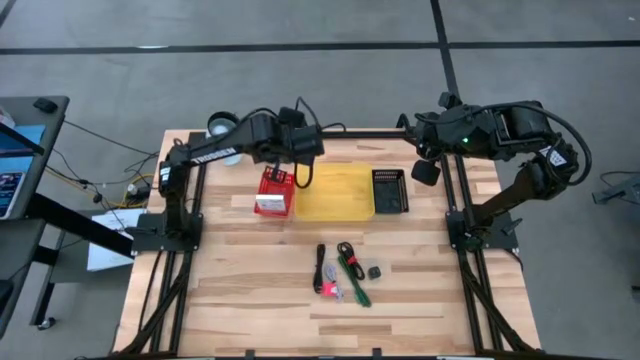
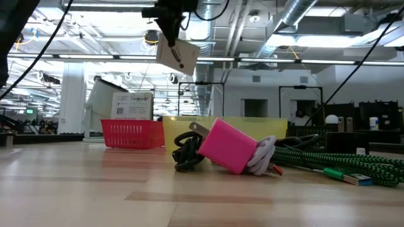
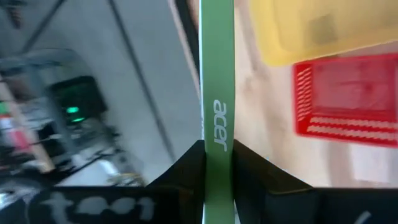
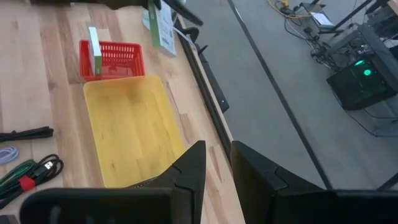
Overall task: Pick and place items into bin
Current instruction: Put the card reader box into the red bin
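Left gripper, clamped on a slim white-and-green box, hangs above the far side of the red bin; box's long axis points outward. Right gripper, nearly closed and empty, waits far right.

The surface was pale wood, planked, smooth and slightly sheened, and the red basket looked like moulded plastic with slotted mesh walls beside a yellow tray of smooth, faintly translucent plastic. In the low view the pink charger block was matt plastic with a metal prong, wound with a whitish braided cord, and the green cable had a woven cloth sheath. The slim white-and-green box between the left arm's matt black fingers looked like smooth printed card.
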You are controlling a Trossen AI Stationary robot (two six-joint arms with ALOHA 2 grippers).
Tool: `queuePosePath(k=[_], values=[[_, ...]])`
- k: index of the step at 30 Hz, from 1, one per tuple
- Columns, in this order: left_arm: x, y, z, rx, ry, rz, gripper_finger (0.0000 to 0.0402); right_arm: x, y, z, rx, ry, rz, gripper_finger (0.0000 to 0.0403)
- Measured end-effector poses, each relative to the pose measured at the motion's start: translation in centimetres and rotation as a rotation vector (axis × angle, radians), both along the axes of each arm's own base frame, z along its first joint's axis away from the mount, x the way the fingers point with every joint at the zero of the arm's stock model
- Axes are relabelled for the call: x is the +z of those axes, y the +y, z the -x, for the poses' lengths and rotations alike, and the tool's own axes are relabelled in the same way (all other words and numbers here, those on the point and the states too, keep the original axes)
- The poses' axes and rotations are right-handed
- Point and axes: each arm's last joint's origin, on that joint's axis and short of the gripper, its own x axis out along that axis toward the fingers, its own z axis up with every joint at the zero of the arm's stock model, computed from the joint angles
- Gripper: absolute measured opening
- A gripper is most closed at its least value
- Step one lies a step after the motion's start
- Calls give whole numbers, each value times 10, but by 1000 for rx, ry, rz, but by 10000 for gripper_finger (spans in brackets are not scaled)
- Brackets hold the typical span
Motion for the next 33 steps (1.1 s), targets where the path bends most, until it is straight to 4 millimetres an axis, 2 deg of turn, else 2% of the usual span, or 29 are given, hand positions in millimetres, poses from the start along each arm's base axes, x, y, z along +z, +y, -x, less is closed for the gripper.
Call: queuePosePath(k=[5, 13, 17, 24, 33], values=[[-13, 14, 5, 57, 26, 55, 45, 0, 0, 0, -1, -1, -1, 71], [-38, 24, 32, 108, 117, 190, 45, 0, 0, 0, -5, -4, -6, 71], [-52, 20, 42, 119, 174, 218, 45, 0, 0, 0, -6, -5, -7, 71], [-77, 5, 43, 98, 264, 252, 45, 0, 0, 0, -12, -10, -12, 71], [-82, -15, 39, 34, 294, 249, 45, 0, 0, 0, -12, -10, -12, 71]])
